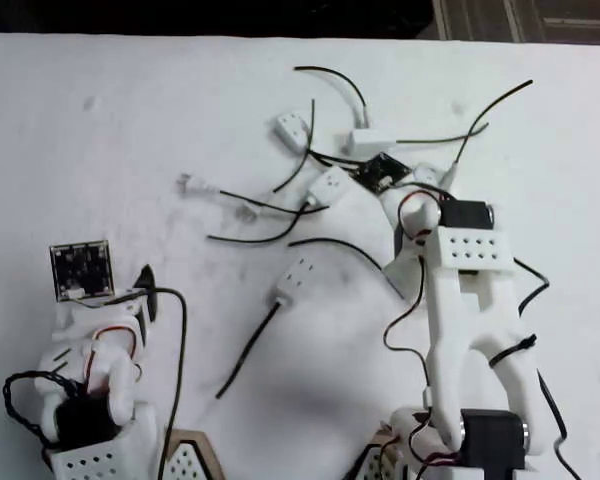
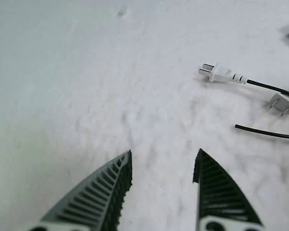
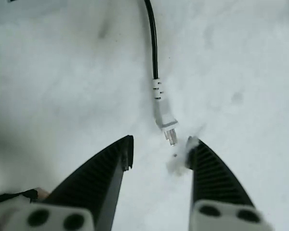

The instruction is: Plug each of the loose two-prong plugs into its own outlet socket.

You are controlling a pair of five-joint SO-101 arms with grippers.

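Two-prong plugs are the whole matter here, and none of the three I can pick out sits in a socket, so I judge nearly all of the job to lie ahead. On the white table (image 1: 130, 120), the right arm (image 1: 470, 300) stretches out to the far tangle, while the left arm (image 1: 90, 370) sits folded at the near corner. A lone socket (image 1: 295, 278) lies at mid-table with its holes facing up, well apart from the socket cluster (image 1: 330, 183) farther back. I cannot tell whether any socket in that cluster is already filled. The first plug (image 2: 219, 73) and the second plug (image 2: 283, 103) lie near each other on bare table ahead of the left gripper (image 2: 164, 153), which is spread wide and holds nothing. The third plug (image 3: 164, 115) lies flat with its prongs pointing in between the parted fingertips of the right gripper (image 3: 161, 139). That gripper straddles the plug's tip and is not clamped on anything. What stands in the way, as I judge it, is the black cables (image 2: 265, 131). They cross one another around the cluster and trail from every plug, so lifting one piece may drag its neighbours, and each plug must be turned to line its prongs up with a socket.
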